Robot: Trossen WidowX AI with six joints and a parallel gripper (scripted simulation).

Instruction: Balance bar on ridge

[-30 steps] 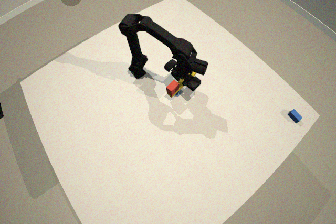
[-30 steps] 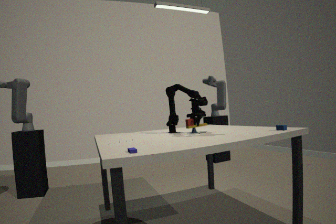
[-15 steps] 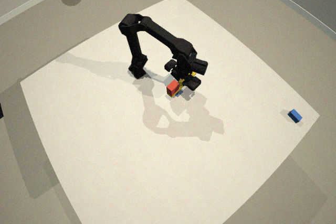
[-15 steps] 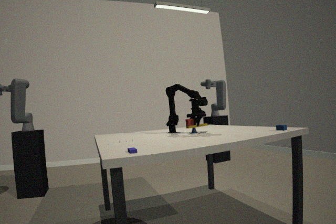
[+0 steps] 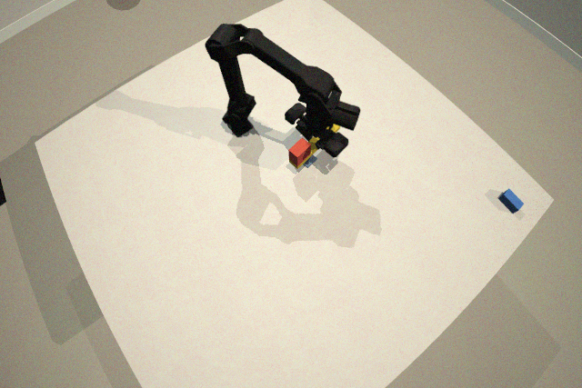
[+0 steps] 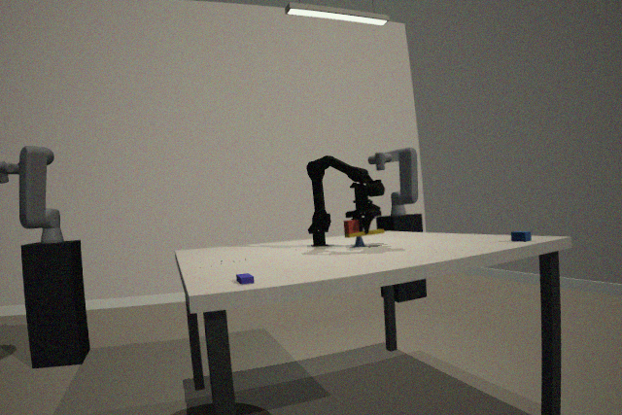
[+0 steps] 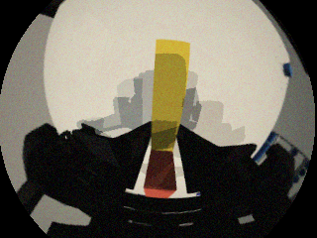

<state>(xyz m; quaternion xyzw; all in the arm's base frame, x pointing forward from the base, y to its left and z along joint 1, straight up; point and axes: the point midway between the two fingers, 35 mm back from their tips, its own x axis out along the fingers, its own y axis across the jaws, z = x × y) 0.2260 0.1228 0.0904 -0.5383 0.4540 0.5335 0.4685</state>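
Note:
The bar (image 5: 313, 141) (image 6: 372, 232) (image 7: 170, 89) is yellow with a red block (image 5: 299, 151) (image 6: 351, 226) (image 7: 160, 171) on one end. My gripper (image 5: 317, 139) (image 6: 364, 225) (image 7: 164, 126) is shut on the bar near its red end and holds it roughly level. The bar lies across a small blue ridge (image 5: 307, 163) (image 6: 360, 242) on the white table (image 5: 187, 256) (image 6: 301, 264). In the exterior view the bar's ends are off the table top. In the wrist view the yellow end points away from me and the ridge is hidden under the bar.
A blue block (image 5: 510, 199) (image 6: 521, 236) lies near the table's right edge. A small purple block (image 6: 245, 278) lies near the front left edge. The arm's base (image 5: 237, 122) stands behind the ridge. Grey arms on black pedestals (image 6: 52, 299) stand off the table.

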